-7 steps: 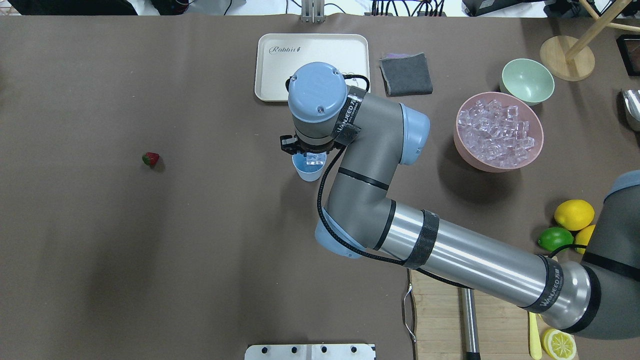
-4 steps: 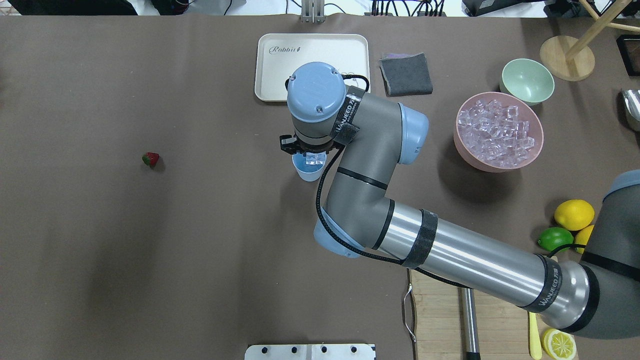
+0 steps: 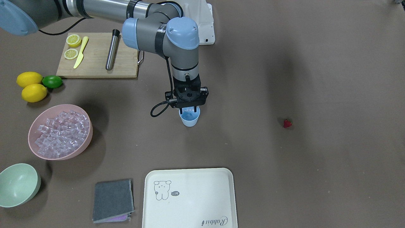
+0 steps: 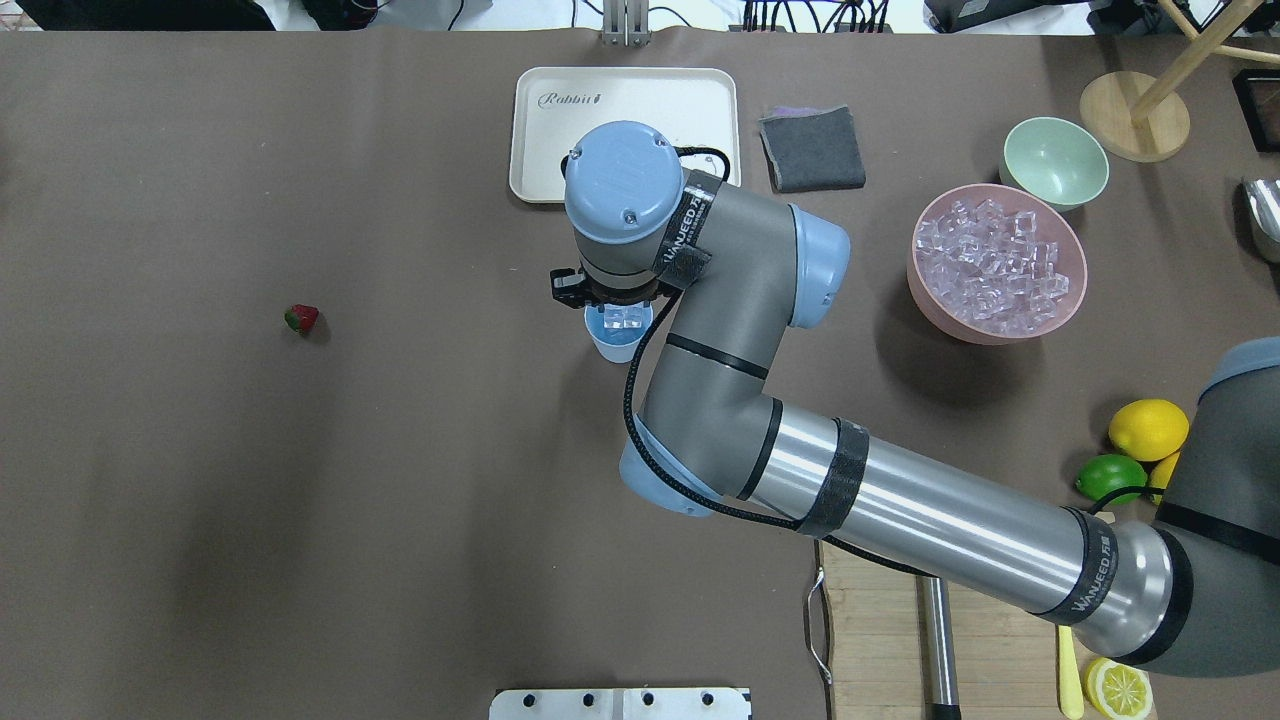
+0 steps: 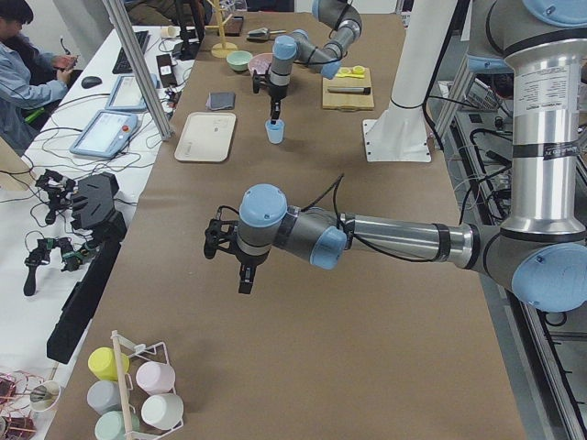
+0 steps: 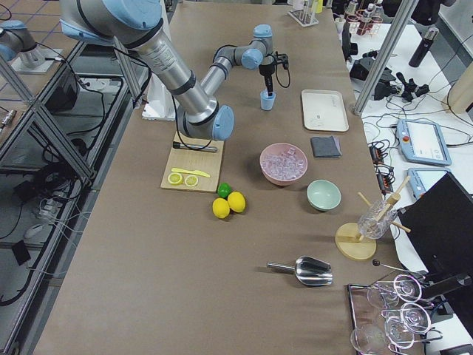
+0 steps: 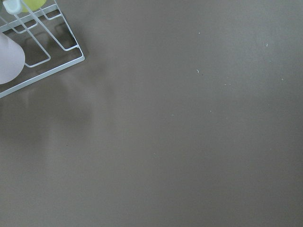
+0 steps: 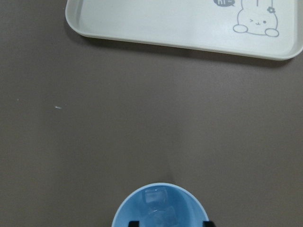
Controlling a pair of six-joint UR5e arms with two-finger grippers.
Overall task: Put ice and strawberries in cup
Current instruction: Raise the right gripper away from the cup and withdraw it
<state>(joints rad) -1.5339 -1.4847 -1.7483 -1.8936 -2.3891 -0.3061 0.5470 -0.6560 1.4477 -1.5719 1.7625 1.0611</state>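
The light blue cup stands mid-table and also shows in the overhead view. Clear ice cubes lie inside it. My right gripper hangs straight over the cup mouth, open and empty, with its fingertips spread at the rim. The red strawberry lies alone on the table far toward my left, also seen in the front view. More ice fills the pink bowl. My left gripper hovers over bare table; I cannot tell whether it is open.
A cream tray lies just beyond the cup, a grey cloth next to it. A pale green bowl sits behind the pink bowl. A cutting board, lemons and a lime are near the right arm's base. A cup rack shows near the left wrist.
The right arm's wrist has shifted slightly to the left and toward the tray over the cup. The cup, ice and strawberry have not moved.
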